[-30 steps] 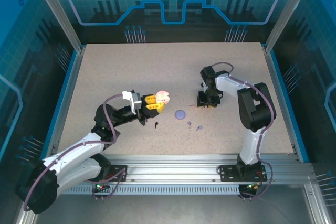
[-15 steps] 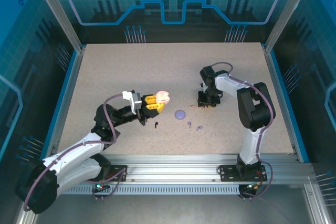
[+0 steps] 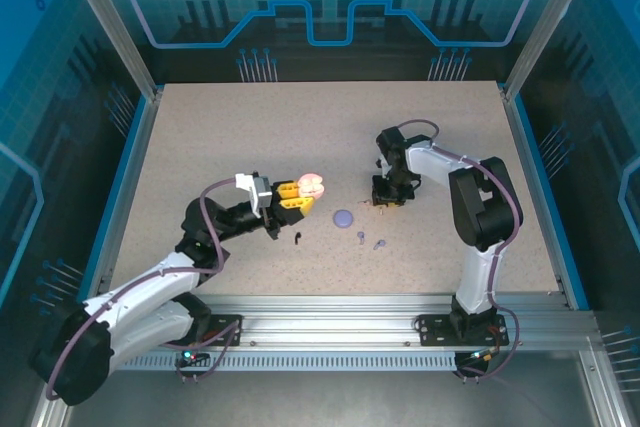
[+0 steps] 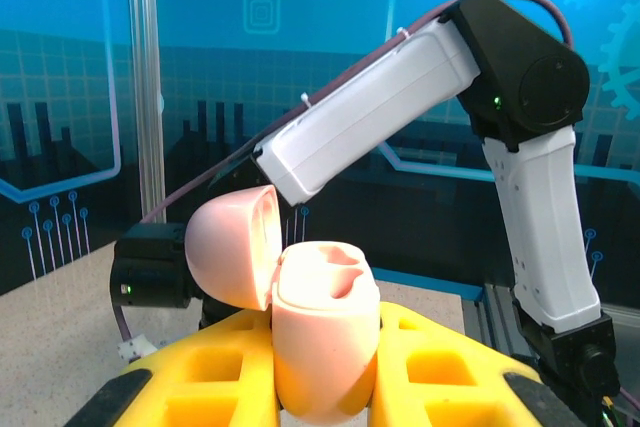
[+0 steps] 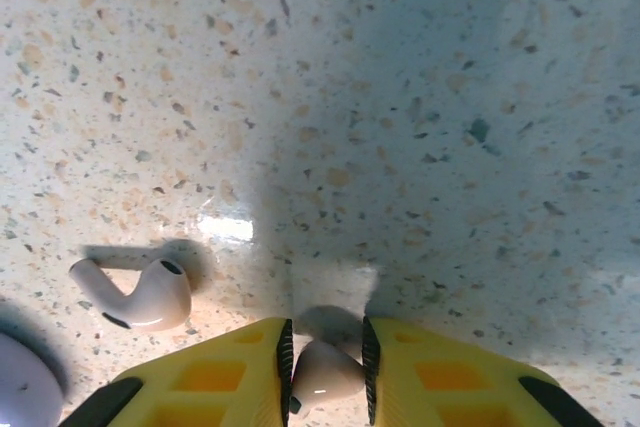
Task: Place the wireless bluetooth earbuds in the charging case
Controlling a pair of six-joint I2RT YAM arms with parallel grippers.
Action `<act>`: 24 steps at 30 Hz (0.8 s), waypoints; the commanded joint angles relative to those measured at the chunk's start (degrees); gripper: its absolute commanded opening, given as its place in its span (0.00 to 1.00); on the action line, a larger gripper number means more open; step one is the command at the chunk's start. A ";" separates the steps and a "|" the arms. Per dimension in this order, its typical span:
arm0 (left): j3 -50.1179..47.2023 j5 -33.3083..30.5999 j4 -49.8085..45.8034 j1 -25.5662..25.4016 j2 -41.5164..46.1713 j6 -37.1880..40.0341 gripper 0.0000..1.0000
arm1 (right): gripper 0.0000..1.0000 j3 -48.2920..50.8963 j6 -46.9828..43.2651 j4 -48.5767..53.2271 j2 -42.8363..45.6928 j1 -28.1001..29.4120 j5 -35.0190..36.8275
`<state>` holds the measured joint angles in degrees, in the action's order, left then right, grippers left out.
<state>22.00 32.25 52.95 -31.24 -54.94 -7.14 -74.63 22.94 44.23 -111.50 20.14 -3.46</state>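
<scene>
Bench (image 3: 200, 147): a speckled beige top with blue edging, framed by aluminium posts. The walls are blue-lit panels with circuit graphics.

Top view: the left gripper (image 3: 298, 194) sits just to 9 o'clock of bench centre. It is clamped on the pink charging case (image 3: 311, 184), whose lid is open. The right gripper (image 3: 387, 198) points down at the bench at 3 o'clock of centre. A lilac disc (image 3: 343, 218) lies at 6 o'clock of centre. A lilac earbud (image 3: 361, 236) and a further lilac earbud (image 3: 379, 244) lie towards 4 o'clock of it, and a black earbud (image 3: 298, 239) lies towards 8 o'clock.

Left wrist view: this adds the case interior (image 4: 325, 272), which has two hollow seats. The hinged lid (image 4: 235, 257) is tipped back towards 10 o'clock. The right arm (image 4: 400, 117) stands behind.

Right wrist view: detail too small to tell from above. The yellow fingers (image 5: 215, 382) are closed almost together on a pale pink earbud (image 5: 325, 372), with the pads against both its sides at the bench surface. A second pale pink earbud (image 5: 135, 295) lies loose at 9 o'clock of it, apart from the fingers.
</scene>
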 commanded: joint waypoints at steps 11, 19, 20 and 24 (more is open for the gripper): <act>-0.82 -0.68 2.48 -0.23 -1.30 -0.27 0.04 | 0.29 -0.16 -0.51 1.55 -0.98 0.85 -1.17; -0.77 -1.13 0.55 -0.29 0.39 0.68 0.04 | 0.30 -1.90 -1.59 4.52 -2.80 2.17 0.79; -0.82 -1.20 0.31 -0.31 0.57 0.74 0.04 | 0.30 -2.13 -1.69 5.13 -2.94 2.48 1.39; -0.82 -1.39 -0.21 -0.26 0.93 1.09 0.04 | 0.30 -2.86 -2.00 6.37 -4.00 3.13 2.39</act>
<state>21.17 31.73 52.66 -31.24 -55.05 -7.31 -76.82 21.80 46.81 -113.19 21.74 -1.10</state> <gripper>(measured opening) 0.204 0.296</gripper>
